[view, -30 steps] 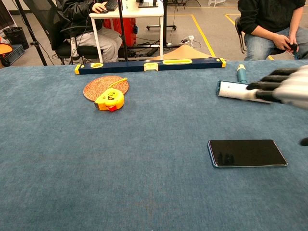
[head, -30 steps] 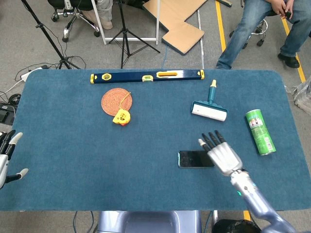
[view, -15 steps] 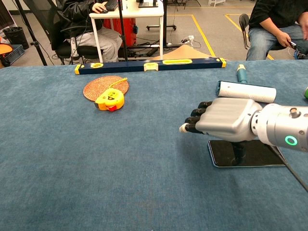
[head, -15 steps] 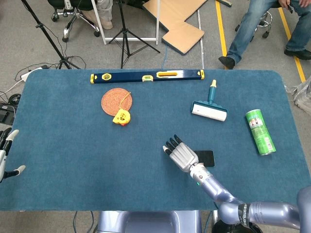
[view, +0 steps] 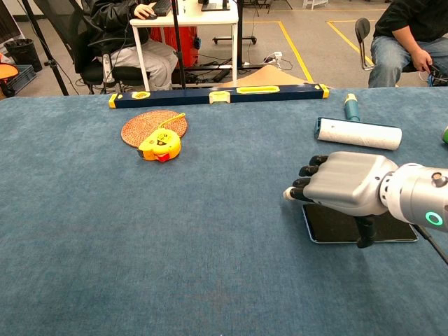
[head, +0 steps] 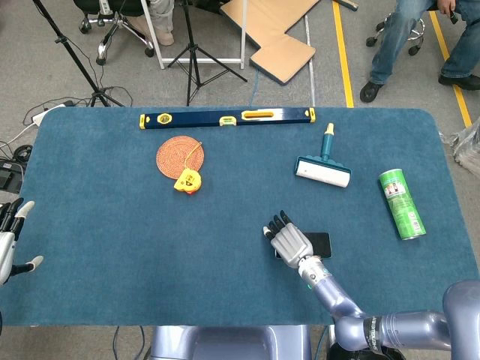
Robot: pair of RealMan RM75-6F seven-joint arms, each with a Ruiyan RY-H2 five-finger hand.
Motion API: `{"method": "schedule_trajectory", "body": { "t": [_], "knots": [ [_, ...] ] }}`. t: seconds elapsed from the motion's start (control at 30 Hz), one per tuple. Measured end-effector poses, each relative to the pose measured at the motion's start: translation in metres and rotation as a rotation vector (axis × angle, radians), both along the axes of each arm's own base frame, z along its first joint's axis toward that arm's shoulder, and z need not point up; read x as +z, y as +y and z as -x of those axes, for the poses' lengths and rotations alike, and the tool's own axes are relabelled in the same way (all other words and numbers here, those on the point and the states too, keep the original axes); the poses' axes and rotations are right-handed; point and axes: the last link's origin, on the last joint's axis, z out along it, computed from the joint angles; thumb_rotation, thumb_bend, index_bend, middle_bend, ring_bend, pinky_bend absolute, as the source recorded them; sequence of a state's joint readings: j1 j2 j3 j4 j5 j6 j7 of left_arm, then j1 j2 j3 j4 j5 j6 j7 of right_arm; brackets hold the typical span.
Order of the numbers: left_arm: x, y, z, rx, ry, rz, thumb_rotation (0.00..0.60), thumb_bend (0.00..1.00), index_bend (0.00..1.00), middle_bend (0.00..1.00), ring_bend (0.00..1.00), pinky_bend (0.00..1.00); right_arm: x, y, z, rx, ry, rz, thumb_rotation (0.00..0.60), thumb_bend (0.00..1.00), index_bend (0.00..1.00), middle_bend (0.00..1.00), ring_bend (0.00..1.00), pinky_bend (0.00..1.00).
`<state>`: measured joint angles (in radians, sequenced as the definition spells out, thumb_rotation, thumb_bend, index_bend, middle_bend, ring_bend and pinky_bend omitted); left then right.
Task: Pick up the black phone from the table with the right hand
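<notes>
Left hand (head: 9,238) sits at the table's (head: 112,262) 9 o'clock edge, fingers spread, holding nothing. Tape measure (view: 159,146) lies at 11 o'clock. Right hand (view: 343,184), fingers curled and thumb pointing down, hovers over the phone (view: 336,227), which lies flat at 5 o'clock.

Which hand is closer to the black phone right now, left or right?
Right. The right hand is directly over the black phone, covering much of it. The left hand is far off at the table's left edge.
</notes>
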<state>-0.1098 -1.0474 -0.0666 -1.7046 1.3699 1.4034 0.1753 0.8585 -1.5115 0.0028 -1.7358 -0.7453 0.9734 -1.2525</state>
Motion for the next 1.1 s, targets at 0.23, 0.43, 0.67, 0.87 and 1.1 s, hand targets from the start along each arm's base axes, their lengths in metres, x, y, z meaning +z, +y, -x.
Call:
{"method": "schedule_trajectory", "body": {
  "t": [0.23,0.43,0.67,0.87,1.1],
  "knots": [
    [0.0,0.0,-0.001,-0.003,-0.005,-0.001,0.6,0.0,0.0,0.0,0.0,0.0,0.005,0.002,0.016,-0.028,-0.014,0.015,0.6,0.0,0.18,0.18,0.0,0.0],
    [0.0,-0.001,-0.002,-0.008,-0.002,0.003,0.6,0.0,0.0,0.0,0.0,0.0,0.005,0.003,0.027,-0.027,-0.036,0.023,0.6,0.0,0.24,0.25,0.0,0.0],
    [-0.002,-0.002,-0.003,-0.01,0.0,0.005,0.6,0.0,0.0,0.0,0.0,0.0,-0.001,0.002,0.03,0.012,-0.086,0.031,0.6,0.0,0.33,0.37,0.01,0.0],
    [-0.002,-0.002,-0.003,-0.01,-0.001,0.005,0.6,0.0,0.0,0.0,0.0,0.0,-0.007,0.003,0.032,0.02,-0.143,0.031,0.6,0.1,0.39,0.43,0.07,0.0],
    [0.0,-0.002,-0.003,-0.013,-0.007,0.004,0.6,0.0,0.0,0.0,0.0,0.0,-0.002,0.001,0.026,-0.012,-0.3,0.054,0.6,0.11,0.4,0.43,0.09,0.0]
  ]
}}
